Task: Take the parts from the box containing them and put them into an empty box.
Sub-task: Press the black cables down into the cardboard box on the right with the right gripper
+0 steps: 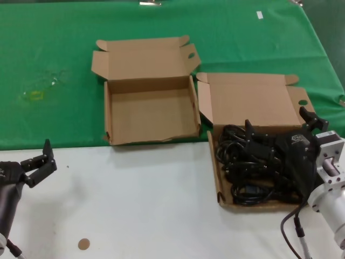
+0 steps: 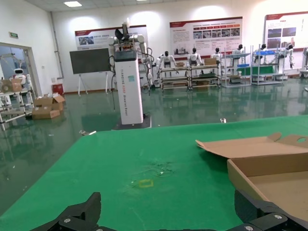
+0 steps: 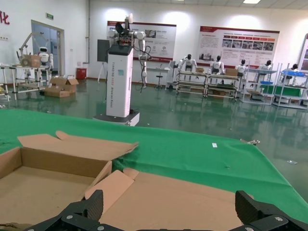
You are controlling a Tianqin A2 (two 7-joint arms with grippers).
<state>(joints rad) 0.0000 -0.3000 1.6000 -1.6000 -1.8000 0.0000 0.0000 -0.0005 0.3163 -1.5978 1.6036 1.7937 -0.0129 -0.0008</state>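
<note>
Matt cardboard boxes (image 1: 148,108) (cords (image 1: 253,167) rubbery)

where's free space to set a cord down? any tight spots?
Free: floor of the empty box; white table between left end effector and the box of cords; green cloth left of the empty box. Crowded: the cords, with right end effector open over them.

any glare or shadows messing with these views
Head view: soft shadows fall inside the empty box; the black cords merge with the right claw above them. Left wrist view: ceiling lights mirror off the glossy floor. Right wrist view: the same floor sheen.
</note>
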